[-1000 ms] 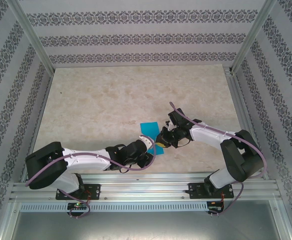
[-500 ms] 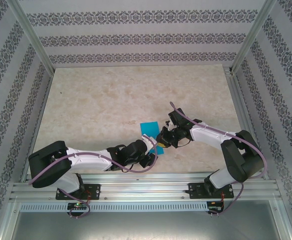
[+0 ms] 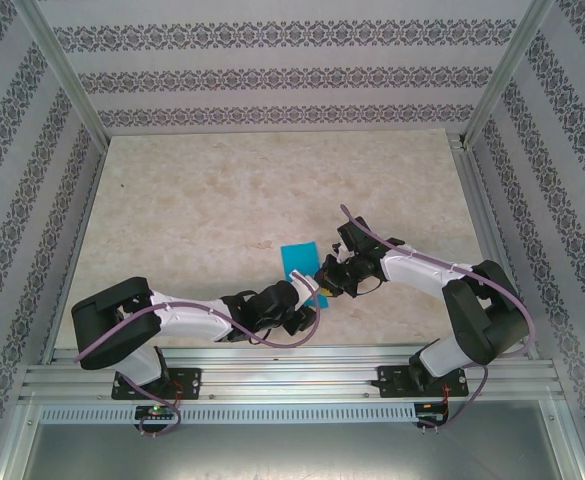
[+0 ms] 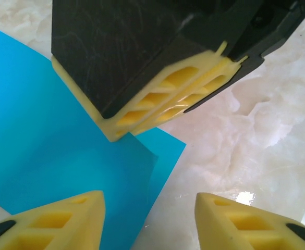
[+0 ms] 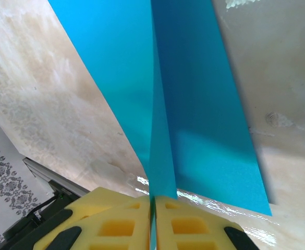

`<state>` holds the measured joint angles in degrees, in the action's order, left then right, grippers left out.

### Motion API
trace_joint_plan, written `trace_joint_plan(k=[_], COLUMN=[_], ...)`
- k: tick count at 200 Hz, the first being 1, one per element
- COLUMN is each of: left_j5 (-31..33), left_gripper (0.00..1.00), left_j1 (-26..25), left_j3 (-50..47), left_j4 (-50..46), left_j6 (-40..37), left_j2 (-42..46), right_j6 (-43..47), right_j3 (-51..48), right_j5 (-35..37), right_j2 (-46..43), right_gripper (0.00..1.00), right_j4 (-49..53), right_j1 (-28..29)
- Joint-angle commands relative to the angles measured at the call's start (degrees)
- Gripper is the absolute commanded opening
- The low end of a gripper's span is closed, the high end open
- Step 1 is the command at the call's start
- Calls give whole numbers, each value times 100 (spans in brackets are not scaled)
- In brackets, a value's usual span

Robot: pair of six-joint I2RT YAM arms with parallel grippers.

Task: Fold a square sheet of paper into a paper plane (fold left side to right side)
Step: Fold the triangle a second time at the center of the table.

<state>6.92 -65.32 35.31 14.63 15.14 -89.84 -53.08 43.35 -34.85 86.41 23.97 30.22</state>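
So the right gripper [image 5: 153,202] is clamped tight on the near edge of the square sheet of paper [image 5: 194,104]. A raised blue flap runs straight into the slit between its yellow pads [image 5: 116,224]. The paper lies on the marble-look table [image 3: 192,200], about mid-width and toward the near side, right where the two arms meet in the top view. One layer sits a bit offset over another at the corner. The left gripper [image 4: 148,208] hovers low just beside the right one, jaws spread apart and holding nothing, one finger above the blue paper and the other above bare table
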Motion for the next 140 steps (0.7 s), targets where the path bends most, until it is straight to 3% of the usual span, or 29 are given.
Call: trace_joint_plan(k=[1, 78, 114, 140], left_j5=[92, -25, -130, -271], left_gripper=[43, 0, 0, 0], left_j1=[-51, -34, 70, 196], left_j3=[149, 166, 36, -85], left_j4=[246, 291, 432, 563], left_j6=[-117, -152, -82, -8], left_j2=[-83, -157, -82, -18], right_j6=[-55, -152, -132, -75], right_j3=[130, 94, 118, 173], right_j5=[-66, -127, -118, -21], right_j2=[-18, -40, -82, -206], right_gripper=[11, 13, 16, 24], right_j4=[32, -95, -59, 84], right_j1=[-69, -68, -74, -103])
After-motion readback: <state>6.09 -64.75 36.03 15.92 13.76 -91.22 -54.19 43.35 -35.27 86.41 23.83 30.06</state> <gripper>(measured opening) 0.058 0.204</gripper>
